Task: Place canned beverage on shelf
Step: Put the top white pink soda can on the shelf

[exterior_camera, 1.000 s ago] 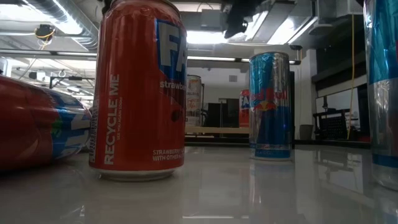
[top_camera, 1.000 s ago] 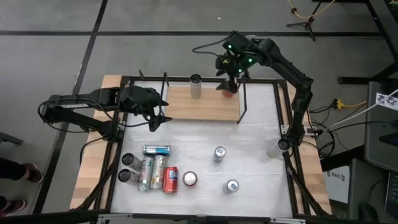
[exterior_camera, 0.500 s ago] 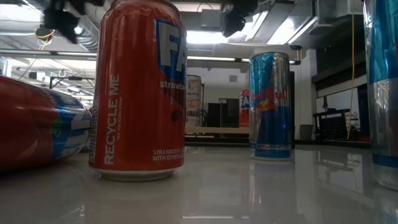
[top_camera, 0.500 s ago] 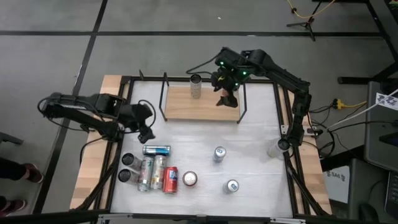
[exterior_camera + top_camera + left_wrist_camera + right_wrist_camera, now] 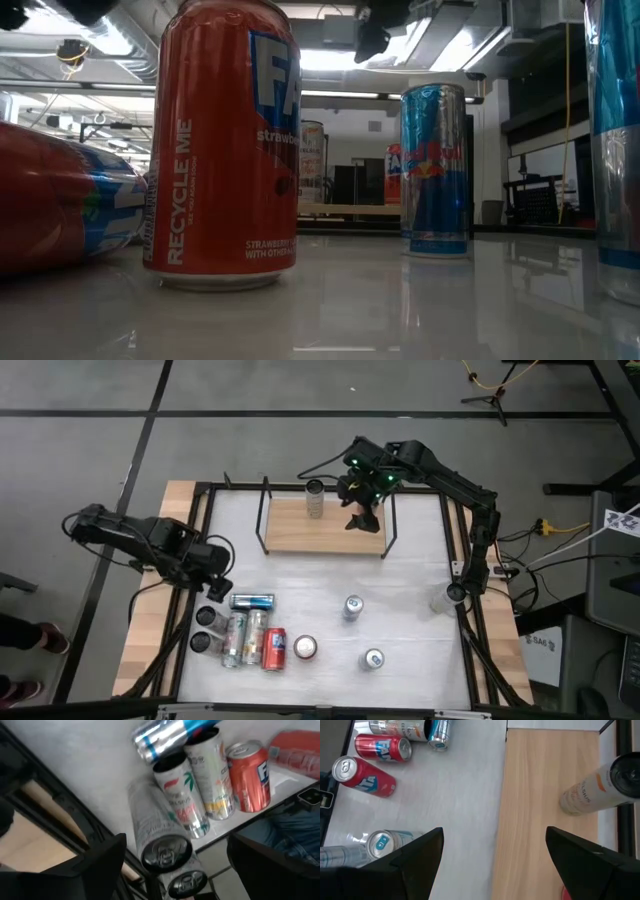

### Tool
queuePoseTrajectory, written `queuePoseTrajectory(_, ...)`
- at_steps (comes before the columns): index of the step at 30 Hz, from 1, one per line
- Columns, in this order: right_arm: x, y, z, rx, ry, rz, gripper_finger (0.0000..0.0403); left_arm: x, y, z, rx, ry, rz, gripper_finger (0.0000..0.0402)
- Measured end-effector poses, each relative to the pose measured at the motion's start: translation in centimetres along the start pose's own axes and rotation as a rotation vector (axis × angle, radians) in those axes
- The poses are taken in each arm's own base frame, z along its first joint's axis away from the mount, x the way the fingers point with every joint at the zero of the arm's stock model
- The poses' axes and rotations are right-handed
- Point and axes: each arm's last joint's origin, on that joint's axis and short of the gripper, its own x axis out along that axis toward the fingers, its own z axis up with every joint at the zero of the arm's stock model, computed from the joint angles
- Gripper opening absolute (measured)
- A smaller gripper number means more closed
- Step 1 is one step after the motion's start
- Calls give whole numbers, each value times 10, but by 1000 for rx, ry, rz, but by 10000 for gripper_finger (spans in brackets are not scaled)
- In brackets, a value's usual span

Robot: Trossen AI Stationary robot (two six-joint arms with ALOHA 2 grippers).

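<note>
The shelf (image 5: 322, 528), a light-wood board with thin black uprights, stands at the table's far middle. A pale slim can (image 5: 315, 500) stands upright on it, also visible in the right wrist view (image 5: 592, 790). My right gripper (image 5: 358, 515) hangs open above the board's right part (image 5: 545, 820); a red can (image 5: 395, 175) stands on the board below it. My left gripper (image 5: 215, 588) hangs open and tipped down over the cluster of cans (image 5: 245, 632) at the near left, above two upright silver cans (image 5: 166, 854). Neither gripper holds anything.
In the cluster, a blue can (image 5: 251, 601) and pale cans (image 5: 200, 795) lie on their sides beside a red can (image 5: 274, 648). Another can (image 5: 305, 648) and two blue cans (image 5: 352, 607) (image 5: 373, 658) stand upright nearer the middle. A black frame (image 5: 190, 560) rims the table.
My left gripper has swung from beside the shelf's left end toward the table's near left, sinking, rolling and tipping downward until it hangs over the can cluster. My right gripper has shifted a little from the shelf's far right end to over the board. Both stayed open.
</note>
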Motion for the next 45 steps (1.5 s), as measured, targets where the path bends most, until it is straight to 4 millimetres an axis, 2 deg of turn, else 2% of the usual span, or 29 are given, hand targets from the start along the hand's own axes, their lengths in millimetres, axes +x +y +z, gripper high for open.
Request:
queuePoseTrajectory(6, 6, 1, -8, 18, 43, 25, 347, 5, -2, -12, -5, -6, 33, 344)
queuePoseTrajectory(14, 18, 7, -35, 49, 28, 20, 347, 22, -13, -29, 61, -8, 128, 344)
queuePoseTrajectory(23, 6, 26, -67, 96, -94, -22, 347, 42, -27, -40, 139, -50, 189, 344)
queuePoseTrajectory(35, -5, 51, -115, 167, -305, -70, 347, 54, -30, -52, 191, -81, 242, 344)
queuePoseTrajectory(45, 0, 56, -134, 191, -360, -76, 347, 74, -37, -61, 247, -115, 329, 344)
